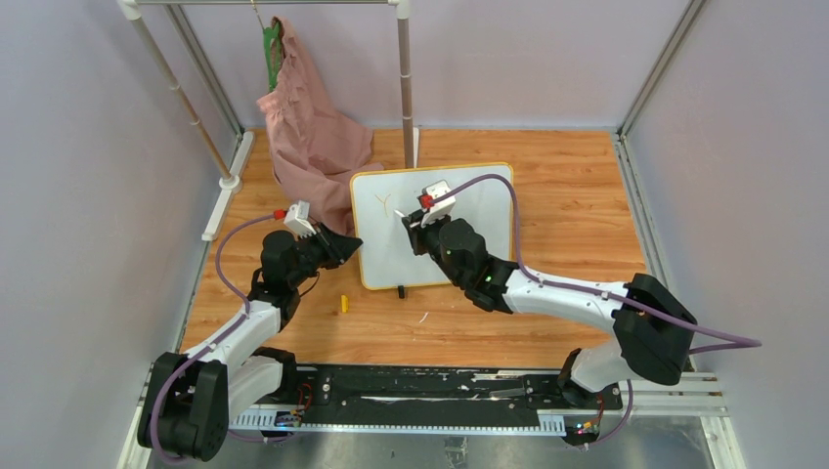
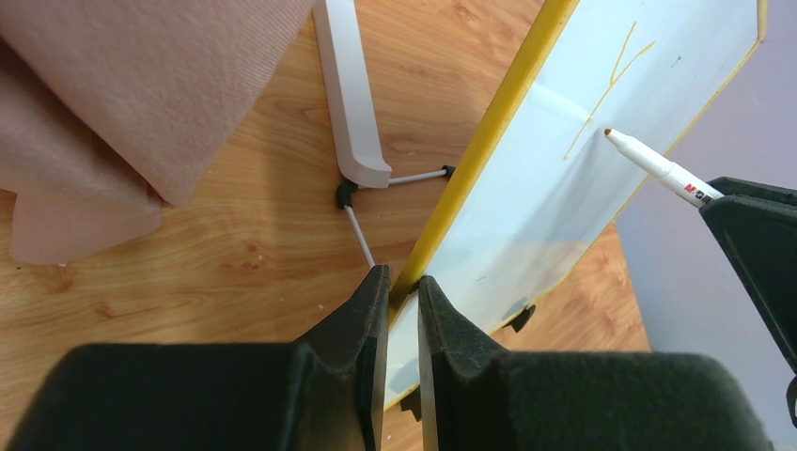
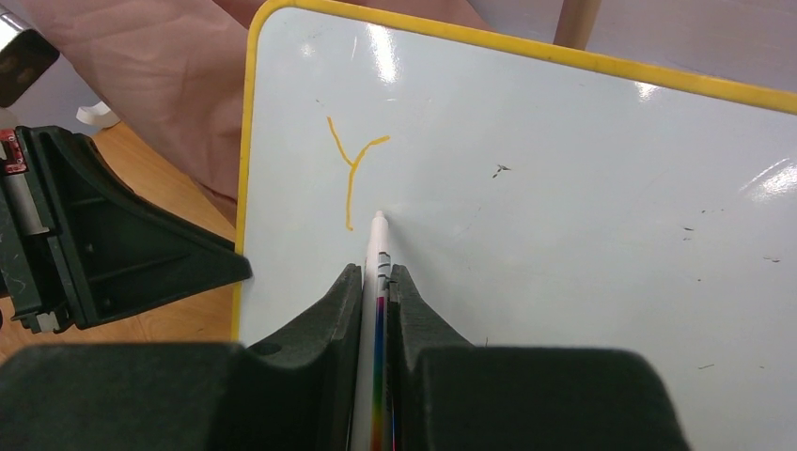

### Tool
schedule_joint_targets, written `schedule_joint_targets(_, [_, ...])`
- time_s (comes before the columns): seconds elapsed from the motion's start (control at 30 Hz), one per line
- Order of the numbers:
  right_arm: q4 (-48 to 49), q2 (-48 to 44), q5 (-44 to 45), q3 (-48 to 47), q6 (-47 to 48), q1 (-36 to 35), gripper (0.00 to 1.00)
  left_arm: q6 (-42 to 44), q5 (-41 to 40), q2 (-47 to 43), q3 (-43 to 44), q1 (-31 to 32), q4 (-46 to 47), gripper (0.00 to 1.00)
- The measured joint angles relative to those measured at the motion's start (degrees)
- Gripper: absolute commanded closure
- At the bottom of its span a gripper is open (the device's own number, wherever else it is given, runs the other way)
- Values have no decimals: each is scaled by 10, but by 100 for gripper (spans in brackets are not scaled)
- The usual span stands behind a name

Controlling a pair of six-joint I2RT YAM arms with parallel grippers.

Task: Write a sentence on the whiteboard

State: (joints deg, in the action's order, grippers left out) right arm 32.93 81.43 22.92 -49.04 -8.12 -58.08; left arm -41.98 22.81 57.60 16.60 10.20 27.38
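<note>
1. Light wood forms the desk [image 1: 587, 195], which is walled in by pale panels; a pink cloth [image 1: 308, 127] is hung from a rack [image 1: 406, 78] at the back left.
2. The whiteboard [image 1: 383, 249] is stood near the middle of the desk, just in front of the cloth, leaning back on thin wire legs with black feet.
3. One orange-yellow letter Y [image 3: 352, 164] is written in the upper left part of the board.
4. The board's yellow left edge is pinched between the fingers of the left claw [image 2: 402, 272], which is closed on the frame low on that side.
5. A white marker [image 3: 379, 244] is gripped by the right claw [image 3: 376, 272], with its shaft held between the closed fingers and its tip pointed at the board.
6. The tip is placed just right of the foot of the Y; whether the surface is touched cannot be told.
7. A small yellow piece [image 1: 344, 303] is seen lying on the desk, near the board's lower left corner.
</note>
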Motion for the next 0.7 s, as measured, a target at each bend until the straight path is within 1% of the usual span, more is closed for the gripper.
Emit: schedule_joint_targets(0.7, [-22, 5, -3, -3, -2, 0, 100, 0, 0, 0, 0, 0, 0, 100])
